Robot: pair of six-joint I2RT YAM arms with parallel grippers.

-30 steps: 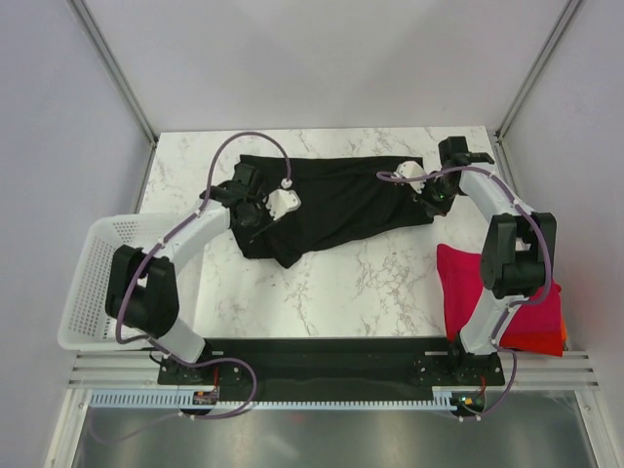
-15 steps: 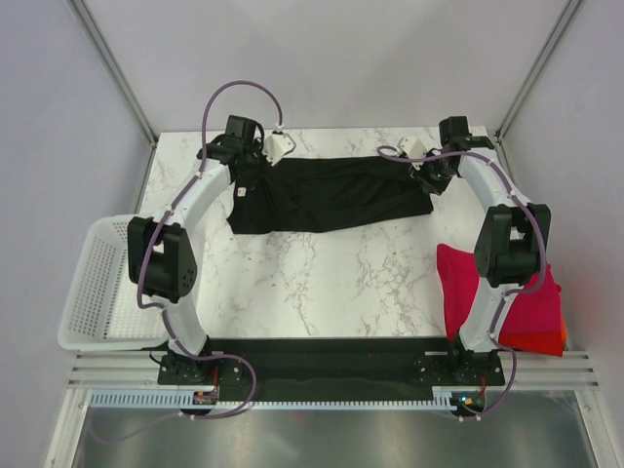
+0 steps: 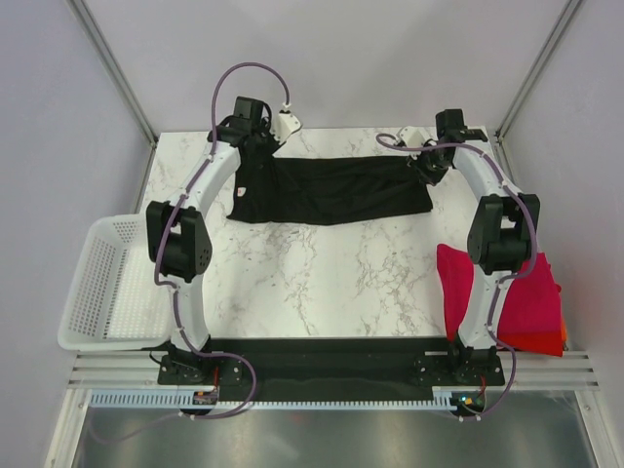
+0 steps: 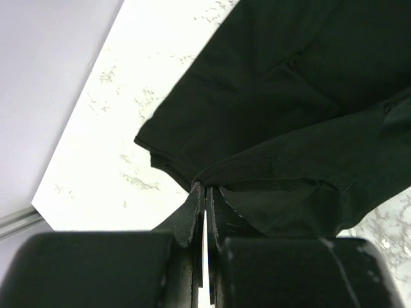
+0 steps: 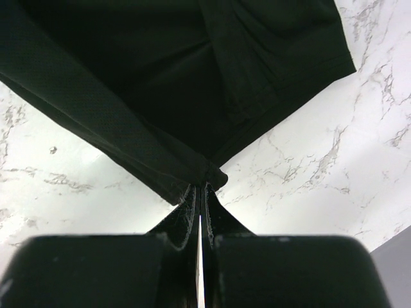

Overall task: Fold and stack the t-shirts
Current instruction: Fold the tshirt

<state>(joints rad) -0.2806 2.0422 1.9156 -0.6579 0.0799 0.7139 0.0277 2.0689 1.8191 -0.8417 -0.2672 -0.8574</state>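
Note:
The black t-shirt point(image 3: 331, 190) is stretched across the far part of the marble table, held up at both ends. My left gripper point(image 3: 255, 146) is shut on its left far edge; the left wrist view shows the black cloth point(image 4: 289, 115) pinched between the fingertips point(image 4: 196, 199). My right gripper point(image 3: 427, 164) is shut on its right far corner; the right wrist view shows a cloth corner point(image 5: 192, 96) bunched at the fingertips point(image 5: 190, 196). Folded magenta-red t-shirt point(image 3: 487, 288) lies at the table's right edge on an orange-red one point(image 3: 554, 343).
A white mesh basket point(image 3: 102, 283) stands on the table at its left edge. The table's point(image 3: 322, 283) far edge meets the back wall, with slanted frame posts at both far corners. The arm bases sit on a black rail at the near edge.
Both grippers moved toward the far edge, pulling the black shirt with them. The shirt went from a wide, sagging spread to a taut, flatter band across the far part of the table.

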